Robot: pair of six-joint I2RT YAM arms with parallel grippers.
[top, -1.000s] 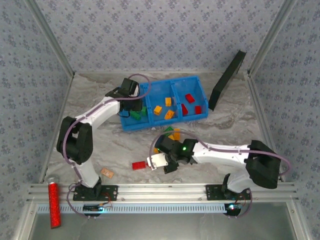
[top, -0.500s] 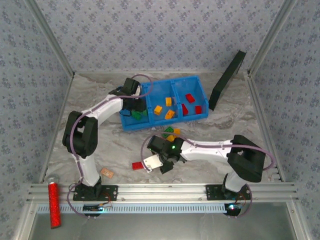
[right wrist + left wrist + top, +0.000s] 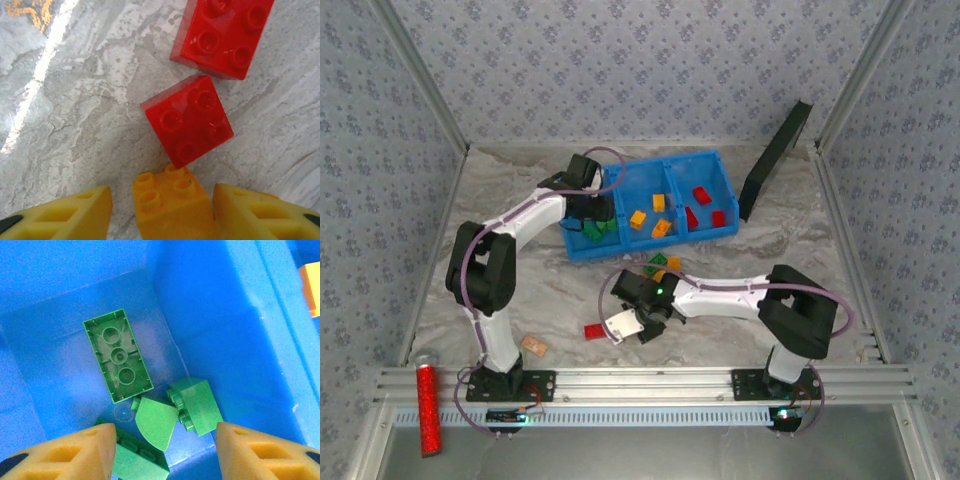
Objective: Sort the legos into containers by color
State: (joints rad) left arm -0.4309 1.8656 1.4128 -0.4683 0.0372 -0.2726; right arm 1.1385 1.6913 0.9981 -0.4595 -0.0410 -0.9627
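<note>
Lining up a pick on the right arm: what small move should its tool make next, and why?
Probably close the right tool on the orange-yellow brick. The brick sits between the fingers, yet a gap shows beside one of them, so it does not look clamped. The red bricks lie just ahead, outside the fingers.

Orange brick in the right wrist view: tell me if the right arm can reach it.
Probably yes: the orange brick sits between the right gripper's open fingers. A red brick sits at its far corner, clear of the fingers' path.
</note>
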